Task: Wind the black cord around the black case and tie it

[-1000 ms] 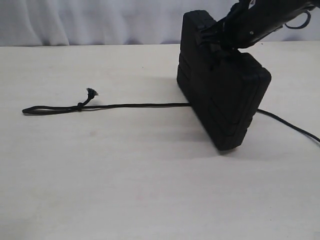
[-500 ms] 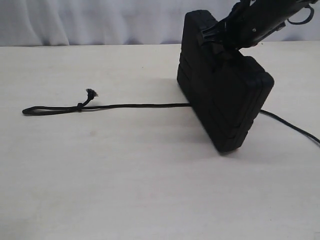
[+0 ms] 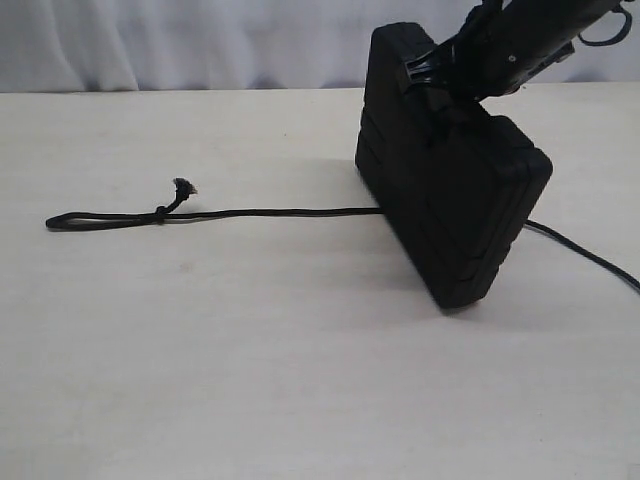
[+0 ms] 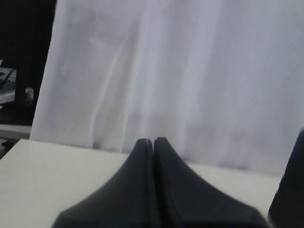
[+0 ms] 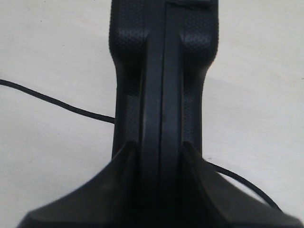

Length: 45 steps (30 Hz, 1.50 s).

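Observation:
The black case [image 3: 450, 200] stands on edge on the table, tilted, one lower corner down. My right gripper [image 3: 435, 85] comes in from above and is shut on its top edge; in the right wrist view the fingers clamp the narrow handle in the middle of that edge, with the black case [image 5: 164, 71] wider than the grip on both sides. The black cord [image 3: 270, 211] lies flat, running left from under the case to a small knot [image 3: 160, 212] and a frayed tip [image 3: 184, 185], and out again on the right. My left gripper [image 4: 153, 140] is shut and empty, facing the curtain.
A white curtain [image 3: 180, 40] hangs behind the pale table [image 3: 250, 380]. The cord's looped end [image 3: 55, 222] lies far left. A dark blurred shape [image 4: 289, 190] shows at the edge of the left wrist view.
The case has tipped and shifted slightly to the right in my right gripper's hold. The cord on the left has not moved.

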{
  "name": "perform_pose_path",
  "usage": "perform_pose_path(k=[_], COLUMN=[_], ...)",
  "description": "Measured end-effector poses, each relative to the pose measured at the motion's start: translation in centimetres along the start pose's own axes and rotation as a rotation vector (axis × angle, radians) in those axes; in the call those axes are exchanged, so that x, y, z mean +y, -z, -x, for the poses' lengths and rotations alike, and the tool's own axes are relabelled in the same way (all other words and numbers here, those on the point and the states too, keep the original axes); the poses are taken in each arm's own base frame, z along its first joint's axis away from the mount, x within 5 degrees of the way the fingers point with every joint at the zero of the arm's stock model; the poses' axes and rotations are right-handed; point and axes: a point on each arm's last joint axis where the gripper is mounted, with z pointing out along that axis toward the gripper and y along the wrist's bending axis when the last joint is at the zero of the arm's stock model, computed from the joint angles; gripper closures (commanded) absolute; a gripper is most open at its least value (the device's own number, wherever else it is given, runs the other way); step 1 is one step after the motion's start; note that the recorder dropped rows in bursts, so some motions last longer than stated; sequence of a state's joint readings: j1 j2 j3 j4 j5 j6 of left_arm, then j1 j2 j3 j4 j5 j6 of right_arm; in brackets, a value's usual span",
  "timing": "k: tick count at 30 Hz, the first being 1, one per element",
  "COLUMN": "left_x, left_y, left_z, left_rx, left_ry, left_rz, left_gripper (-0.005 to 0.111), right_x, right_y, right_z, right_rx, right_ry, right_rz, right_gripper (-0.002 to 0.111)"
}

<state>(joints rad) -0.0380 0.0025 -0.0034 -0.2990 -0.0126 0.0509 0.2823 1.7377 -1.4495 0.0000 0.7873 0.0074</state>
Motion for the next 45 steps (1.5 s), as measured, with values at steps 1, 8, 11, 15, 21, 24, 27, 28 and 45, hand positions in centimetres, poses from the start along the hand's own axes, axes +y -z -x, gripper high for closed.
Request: perform_pose_path(k=[1,8,11,15,21,24,27,28,45], left_x=[0.1,-0.6,-1.8,-3.6,-5.4,-5.6,-5.0,-4.7,-5.8], left_y=[0.0,0.3,0.0,-1.9,-8.5,-12.4,-16.0,-17.2,-27.2], left_z=[0.5,3.4,6.5,10.6,12.1,10.6,7.5,6.1,-10.0], left_rx=[-0.059,-0.139,-0.082,0.074,0.398,0.537,0.685,0.743,1.008], left_ry=[0.076,0.299,0.28,0.162,-0.025,-0.121,-0.156,-0.153,-0.755], left_rz=[0.005,-0.027,-0.056,-0.078,-0.161,-0.221,-0.243,-0.25,-0.547], left_gripper=[0.107,0.107,0.107,0.107,0.095,0.076,0.063,0.06,0.05], right_x=[0.0,0.0,0.0,0.0,0.0,0.0,0.0,0.0,0.0], right_y=[0.0,0.1,0.1,0.1,0.1,0.1,0.1,0.2,0.2], right_z=[0.0,-0.2,-0.2,-0.2,-0.2,-0.2,-0.2,-0.2,-0.2], right_rx=[0.002,0.019,0.024,0.026,0.026,0.026,0.026,0.024,0.028], right_ry=[0.0,0.007,0.007,0.007,0.007,0.007,0.007,0.007,0.007], right_rz=[0.0,0.0,0.0,0.0,0.0,0.0,0.0,0.0,0.0], right_gripper=[0.089,0.089,0.089,0.089,0.089,0.089,0.089,0.089,0.089])
